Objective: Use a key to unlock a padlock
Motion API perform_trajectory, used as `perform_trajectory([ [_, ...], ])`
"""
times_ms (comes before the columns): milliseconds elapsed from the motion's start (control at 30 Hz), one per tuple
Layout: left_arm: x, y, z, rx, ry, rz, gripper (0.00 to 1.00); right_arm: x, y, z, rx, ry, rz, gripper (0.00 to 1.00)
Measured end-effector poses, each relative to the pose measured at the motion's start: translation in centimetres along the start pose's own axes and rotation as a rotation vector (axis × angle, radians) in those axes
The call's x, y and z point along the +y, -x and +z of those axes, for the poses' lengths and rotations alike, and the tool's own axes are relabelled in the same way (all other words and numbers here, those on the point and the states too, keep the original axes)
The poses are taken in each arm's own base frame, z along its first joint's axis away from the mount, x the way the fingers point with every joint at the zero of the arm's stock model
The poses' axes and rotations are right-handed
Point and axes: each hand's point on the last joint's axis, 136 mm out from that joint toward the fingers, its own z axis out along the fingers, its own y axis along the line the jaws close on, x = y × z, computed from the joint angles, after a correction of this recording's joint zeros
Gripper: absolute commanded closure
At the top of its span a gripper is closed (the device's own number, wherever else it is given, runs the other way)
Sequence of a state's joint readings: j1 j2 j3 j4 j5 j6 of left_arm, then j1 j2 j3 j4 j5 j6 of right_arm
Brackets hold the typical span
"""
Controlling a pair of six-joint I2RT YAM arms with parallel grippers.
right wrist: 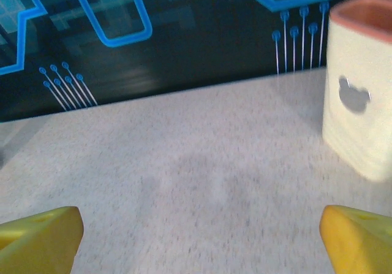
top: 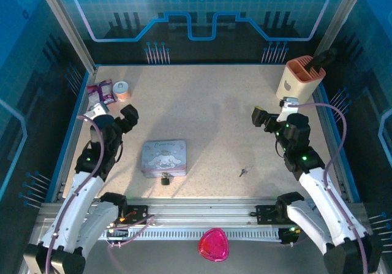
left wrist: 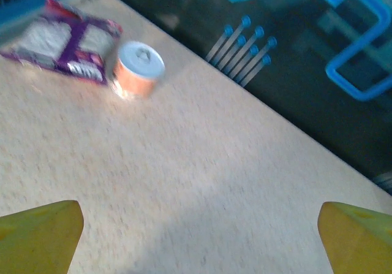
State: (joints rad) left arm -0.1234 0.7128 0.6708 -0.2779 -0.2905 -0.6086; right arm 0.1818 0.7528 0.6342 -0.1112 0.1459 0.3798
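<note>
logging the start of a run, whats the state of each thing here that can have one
left gripper: open, empty, above the table
right gripper: open, empty, above the table
padlock: at the tin's near edge; locked or not, too small to tell
key: loose on the table, unheld
tin: lid shut, lying flat
holder: upright
small can: upright

One padlock (top: pixel 165 179), one key (top: pixel 243 173), one tin (top: pixel 162 154), one can (top: pixel 122 91), one cream holder (top: pixel 297 85)
</note>
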Motion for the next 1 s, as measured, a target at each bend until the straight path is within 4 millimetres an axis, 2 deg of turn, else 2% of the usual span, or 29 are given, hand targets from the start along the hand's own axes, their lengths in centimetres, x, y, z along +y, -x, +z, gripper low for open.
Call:
perform_trajectory([
  [67, -0.9, -1.1, -0.6, 0.055, -0.069, -0.013, 0.01, -0.7, -1.3, -0.7, 0.066, -0.005, 0.042, 0.00],
  [200, -2.8, -3.0, -1.2, 0.164, -0.181, -0.016, 0.01, -0.3, -3.8, -1.7, 0.212, 0.015, 0.091, 0.00],
  [367, -5.1, -7.8, -1.5, 0.335, -0.257, 0.096, 0.01, 0.7, -6.9, -3.1, 0.347, 0.033, 0.120, 0.00],
  [600, -8.9, -13.4, -4.6, 0.485, -0.423, 0.267, 0.01, 2.8, -11.1, -5.2, 0.511, 0.050, 0.106, 0.04],
  [800, -8.9, -17.1, -5.8, 0.545, -0.463, 0.400, 0.01, 3.3, -14.8, -5.8, 0.631, 0.016, 0.091, 0.15],
  [1000, -7.5, -17.9, -5.2, 0.519, -0.431, 0.483, 0.01, 2.5, -19.9, -5.9, 0.786, -0.065, 0.067, 0.28],
])
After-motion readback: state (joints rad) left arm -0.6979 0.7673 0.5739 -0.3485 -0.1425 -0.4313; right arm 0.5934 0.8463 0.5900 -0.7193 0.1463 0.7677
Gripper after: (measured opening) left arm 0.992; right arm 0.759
